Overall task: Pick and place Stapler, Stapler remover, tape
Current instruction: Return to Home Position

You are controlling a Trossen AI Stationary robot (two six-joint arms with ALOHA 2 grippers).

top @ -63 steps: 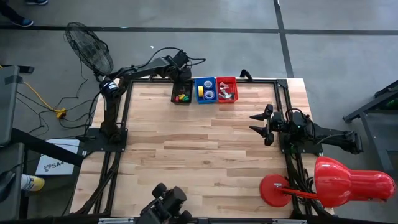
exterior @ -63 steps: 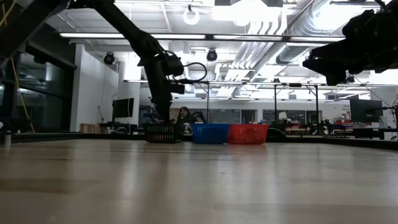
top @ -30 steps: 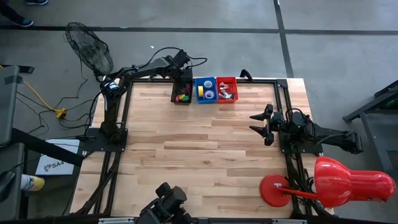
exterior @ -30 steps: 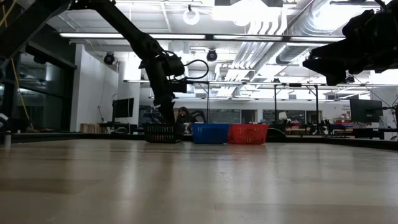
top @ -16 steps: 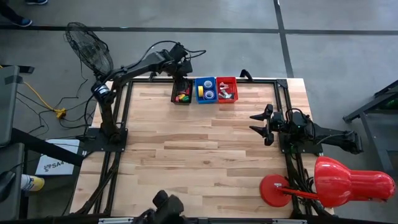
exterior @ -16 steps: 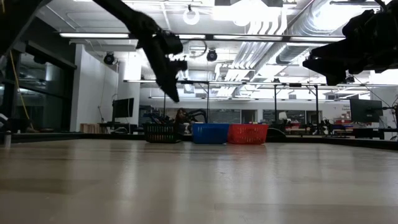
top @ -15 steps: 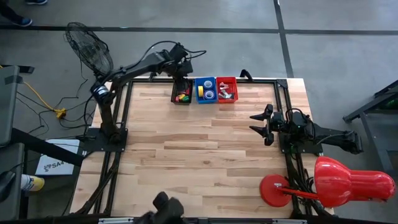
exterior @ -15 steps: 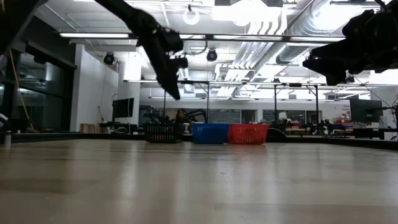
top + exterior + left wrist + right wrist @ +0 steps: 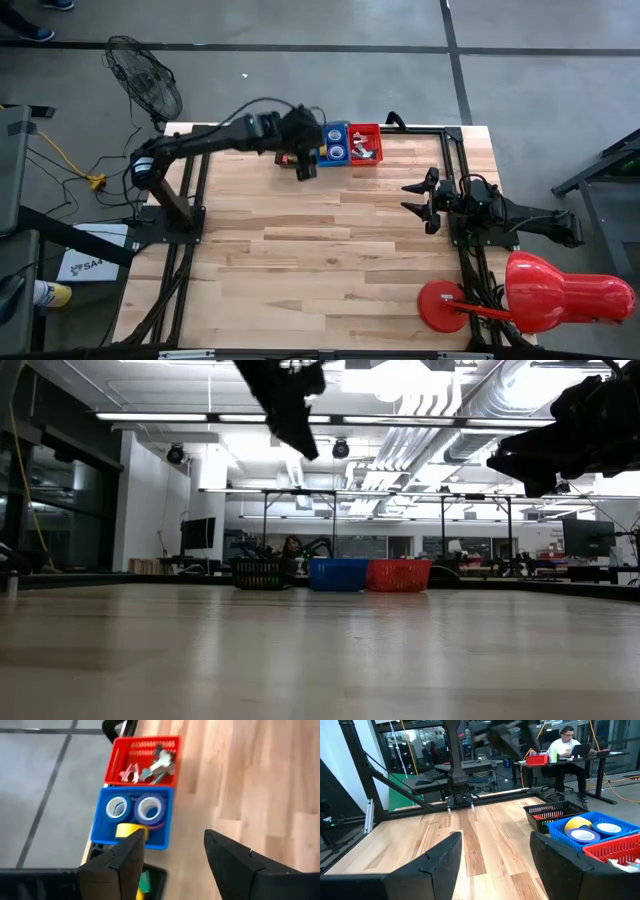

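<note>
Three small baskets stand in a row at the table's far edge: a black one with a green and yellow thing in it, a blue one with tape rolls, and a red one with metal staple removers. My left gripper hangs open and empty high above the table, just in front of the black basket; its wrist view looks down on the baskets. My right gripper waits open and empty at the table's right side.
A red domed object on a round base stands at the table's near right corner. A fan stands off the table at the far left. A person sits at a desk in the room beyond. Bare wood fills the table's middle.
My left gripper has risen out of the black basket, high above the table, and has gone a little toward the near edge and the right, empty. The baskets and my right arm have stayed still.
</note>
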